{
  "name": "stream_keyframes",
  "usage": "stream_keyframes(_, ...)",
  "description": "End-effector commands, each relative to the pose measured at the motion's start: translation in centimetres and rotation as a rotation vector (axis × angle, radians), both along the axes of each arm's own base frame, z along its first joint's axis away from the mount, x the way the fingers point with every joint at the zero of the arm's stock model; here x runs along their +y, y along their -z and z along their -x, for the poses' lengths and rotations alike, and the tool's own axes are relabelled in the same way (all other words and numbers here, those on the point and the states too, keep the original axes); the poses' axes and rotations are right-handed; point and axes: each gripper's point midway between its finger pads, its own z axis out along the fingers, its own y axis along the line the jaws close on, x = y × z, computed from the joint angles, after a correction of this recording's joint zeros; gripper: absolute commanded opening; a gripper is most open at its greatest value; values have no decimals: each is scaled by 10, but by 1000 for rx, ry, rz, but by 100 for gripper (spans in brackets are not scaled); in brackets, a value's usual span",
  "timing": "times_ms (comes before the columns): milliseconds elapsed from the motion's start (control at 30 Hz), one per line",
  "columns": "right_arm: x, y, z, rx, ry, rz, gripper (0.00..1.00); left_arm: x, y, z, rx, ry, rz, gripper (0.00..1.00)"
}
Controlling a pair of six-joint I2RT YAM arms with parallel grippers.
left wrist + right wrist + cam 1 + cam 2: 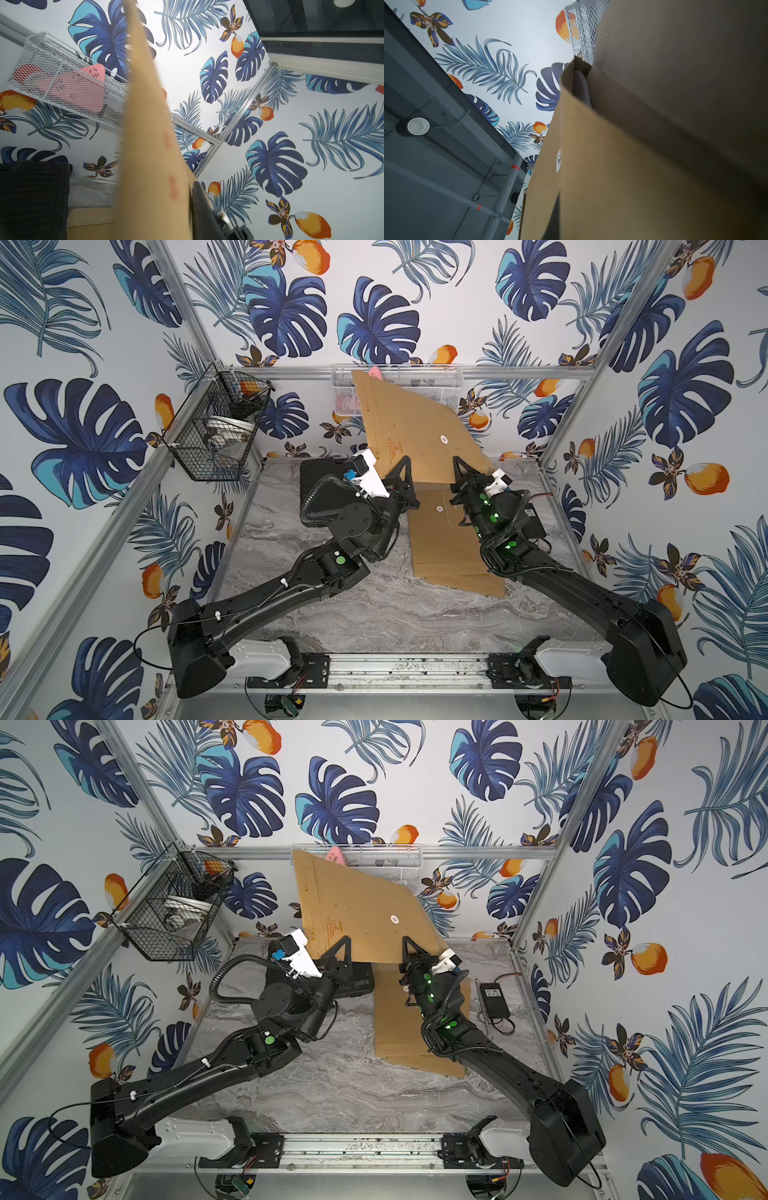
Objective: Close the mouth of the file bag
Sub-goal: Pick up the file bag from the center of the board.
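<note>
A brown paper file bag [407, 423] [357, 903] with a white round button [443, 440] stands raised and tilted above the back of the table. Both grippers are at its lower edge. My left gripper [402, 475] is at the left part of that edge. In the left wrist view one black finger [201, 207] lies against the blurred bag [149, 145], and the other finger is hidden. My right gripper [462, 472] is shut on the edge farther right. In the right wrist view the bag's mouth [579, 83] gapes between two paper layers.
More brown file bags [449, 547] lie flat on the marble table [374, 614] under the right arm. A black wire basket [216, 427] hangs on the left wall. A white mesh basket [415, 385] sits behind the raised bag. A black power adapter [494, 1000] lies at the right.
</note>
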Motion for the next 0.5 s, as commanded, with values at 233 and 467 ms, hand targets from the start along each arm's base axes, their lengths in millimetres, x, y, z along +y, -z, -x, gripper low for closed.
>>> stream_keyframes(233, -53, -1, -1, 42, 95, 617, 0, 48, 80, 21, 382, -53, -366, 76)
stream_keyframes(467, -13, -1, 0, -53, -143, 1144, 0, 63, 125, -10, 540, 124, -416, 77)
